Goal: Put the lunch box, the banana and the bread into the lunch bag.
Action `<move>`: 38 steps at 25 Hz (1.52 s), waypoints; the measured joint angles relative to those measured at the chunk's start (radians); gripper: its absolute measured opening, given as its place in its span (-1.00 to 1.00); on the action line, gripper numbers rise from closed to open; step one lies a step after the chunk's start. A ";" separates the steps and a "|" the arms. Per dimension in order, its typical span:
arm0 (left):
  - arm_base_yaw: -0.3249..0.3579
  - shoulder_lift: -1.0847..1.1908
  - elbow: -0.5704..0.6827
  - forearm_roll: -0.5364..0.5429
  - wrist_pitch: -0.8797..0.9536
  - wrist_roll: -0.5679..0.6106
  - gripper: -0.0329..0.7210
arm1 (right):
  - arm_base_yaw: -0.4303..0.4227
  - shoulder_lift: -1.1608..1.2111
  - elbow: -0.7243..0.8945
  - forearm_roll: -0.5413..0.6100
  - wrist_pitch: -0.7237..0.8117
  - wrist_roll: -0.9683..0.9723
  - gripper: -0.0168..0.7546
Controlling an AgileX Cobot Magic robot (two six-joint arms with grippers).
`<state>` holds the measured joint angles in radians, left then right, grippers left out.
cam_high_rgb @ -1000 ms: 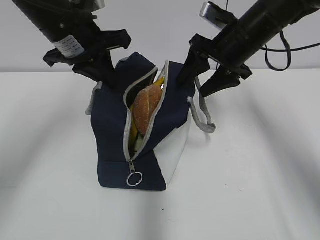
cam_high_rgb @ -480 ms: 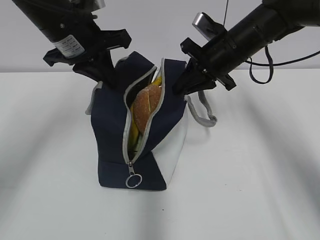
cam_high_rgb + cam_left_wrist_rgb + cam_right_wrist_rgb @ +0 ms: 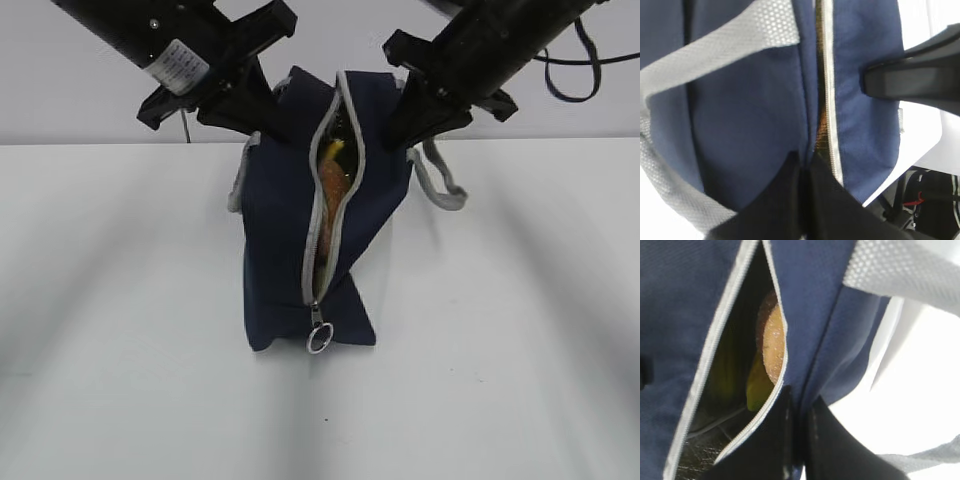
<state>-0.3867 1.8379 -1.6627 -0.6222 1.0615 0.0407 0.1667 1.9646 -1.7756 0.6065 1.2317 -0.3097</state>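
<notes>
Claws, left (image 3: 805,170) and right (image 3: 799,412), clamped tight on lunch bag (image 3: 275,230) fabric (either side of opening).

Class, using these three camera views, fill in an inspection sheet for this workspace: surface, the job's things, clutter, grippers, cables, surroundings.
Surface: white table, bare around the bag.
Job's things: lunch bag upright, zipper open in a narrow slit; banana and bread inside; lunch box not visible.
Clutter: nothing seen.
Grippers: left gripper shut on the bag's edge by the zipper; right gripper shut on the opposite edge.
Cables: black cable looping behind the right arm.
Surroundings: plain pale wall.
</notes>
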 joint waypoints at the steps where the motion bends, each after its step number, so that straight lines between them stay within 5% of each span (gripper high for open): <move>1: -0.005 0.002 0.000 -0.010 -0.013 0.001 -0.92 | 0.000 -0.012 -0.008 -0.023 0.002 0.010 -0.97; 7: -0.072 0.012 0.000 -0.019 -0.085 0.004 -0.92 | 0.000 -0.041 -0.017 -0.086 0.012 0.032 -0.97; 16: -0.080 0.023 0.000 0.049 -0.119 0.004 -0.91 | 0.000 -0.041 -0.017 -0.117 0.015 0.038 -0.88; 19: -0.081 0.044 0.000 0.056 -0.122 0.004 -0.65 | 0.000 -0.041 -0.017 -0.119 0.015 0.039 -0.51; 22: -0.081 0.052 0.000 0.068 -0.124 0.004 -0.03 | 0.000 -0.041 -0.017 -0.119 0.013 0.043 -0.04; 25: -0.081 0.052 0.000 0.071 -0.117 0.009 0.30 | 0.000 -0.046 -0.017 -0.119 0.011 0.048 0.09; 32: -0.092 -0.014 0.000 0.116 -0.101 0.060 0.36 | 0.000 -0.185 0.044 -0.117 0.009 0.056 0.12; 38: -0.159 -0.082 0.000 0.190 -0.087 0.070 0.36 | 0.000 -0.428 0.330 -0.109 -0.078 -0.026 0.12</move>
<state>-0.5458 1.7555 -1.6627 -0.4317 0.9748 0.1112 0.1667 1.5370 -1.4454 0.4976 1.1535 -0.3355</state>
